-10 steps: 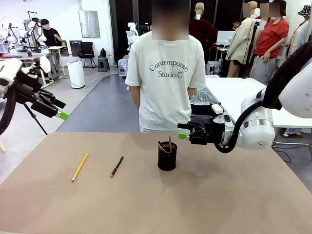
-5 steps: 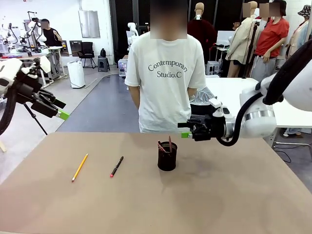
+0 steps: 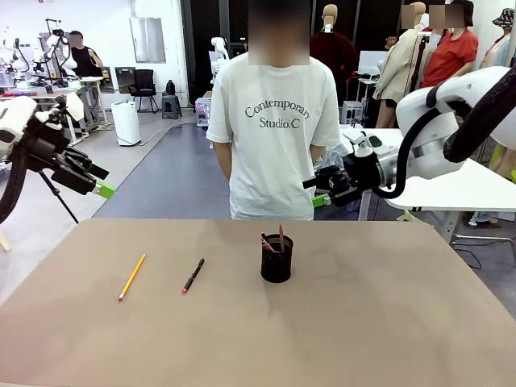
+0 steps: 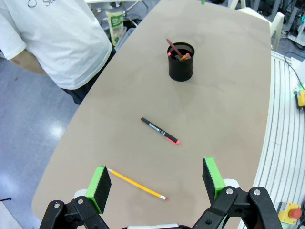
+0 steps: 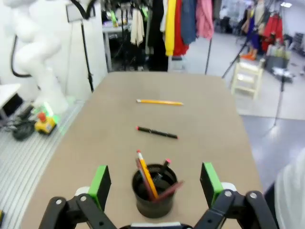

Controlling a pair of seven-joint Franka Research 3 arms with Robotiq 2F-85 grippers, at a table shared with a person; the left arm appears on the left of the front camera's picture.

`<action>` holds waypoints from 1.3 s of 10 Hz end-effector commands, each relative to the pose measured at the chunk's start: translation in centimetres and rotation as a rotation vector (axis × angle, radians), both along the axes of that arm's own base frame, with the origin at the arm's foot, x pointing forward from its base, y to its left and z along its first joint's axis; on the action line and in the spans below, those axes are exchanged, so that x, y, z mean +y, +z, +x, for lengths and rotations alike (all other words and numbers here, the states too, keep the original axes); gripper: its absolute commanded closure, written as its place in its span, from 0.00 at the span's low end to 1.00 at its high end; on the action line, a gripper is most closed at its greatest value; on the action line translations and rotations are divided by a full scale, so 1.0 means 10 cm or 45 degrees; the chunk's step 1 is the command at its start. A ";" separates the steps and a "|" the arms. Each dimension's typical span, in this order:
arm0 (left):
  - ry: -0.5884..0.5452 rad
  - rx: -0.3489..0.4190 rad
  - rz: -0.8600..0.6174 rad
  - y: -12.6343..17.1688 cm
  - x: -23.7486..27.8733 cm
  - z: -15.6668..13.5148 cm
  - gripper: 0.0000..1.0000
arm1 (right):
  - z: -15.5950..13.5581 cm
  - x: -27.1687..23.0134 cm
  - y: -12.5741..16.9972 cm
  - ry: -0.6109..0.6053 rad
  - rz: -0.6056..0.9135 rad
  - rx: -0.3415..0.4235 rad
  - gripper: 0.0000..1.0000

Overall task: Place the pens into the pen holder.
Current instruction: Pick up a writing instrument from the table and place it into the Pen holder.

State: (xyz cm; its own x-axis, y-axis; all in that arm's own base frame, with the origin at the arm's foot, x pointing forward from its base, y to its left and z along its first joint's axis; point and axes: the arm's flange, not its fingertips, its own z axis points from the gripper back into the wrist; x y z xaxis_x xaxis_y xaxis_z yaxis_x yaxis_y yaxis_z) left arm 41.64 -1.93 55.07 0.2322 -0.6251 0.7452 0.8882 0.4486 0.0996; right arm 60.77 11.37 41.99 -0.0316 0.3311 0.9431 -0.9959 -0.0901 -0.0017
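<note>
The black mesh pen holder stands mid-table with several pens in it, among them a reddish-brown one; I also see the holder and the holder from the wrists. A yellow pencil and a black pen with a red end lie flat to its left; the pencil and pen show below my left gripper, which is open and empty. My left gripper hangs high off the table's left. My right gripper is open, raised behind and right of the holder; my right gripper.
A person in a white T-shirt stands at the far edge, hands behind the back. The brown table is bare to the right and front of the holder. A white table stands behind the right arm.
My right arm has lifted and drawn back to the right, away from above the holder. The left arm, pencil and pen have not moved.
</note>
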 end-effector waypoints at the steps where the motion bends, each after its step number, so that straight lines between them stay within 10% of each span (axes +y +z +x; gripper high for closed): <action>1: -0.006 -0.002 -0.008 0.01 0.00 0.00 0.00 | 0.13 -0.19 0.15 -0.059 -0.091 -0.008 0.00; 7: -0.006 -0.002 -0.008 0.01 0.00 0.00 0.00 | 0.28 -0.88 0.57 -0.111 -0.255 0.177 0.00; 13: -0.006 -0.002 -0.008 0.01 0.00 0.00 0.00 | -0.18 -1.04 0.83 -0.089 -0.305 0.052 0.00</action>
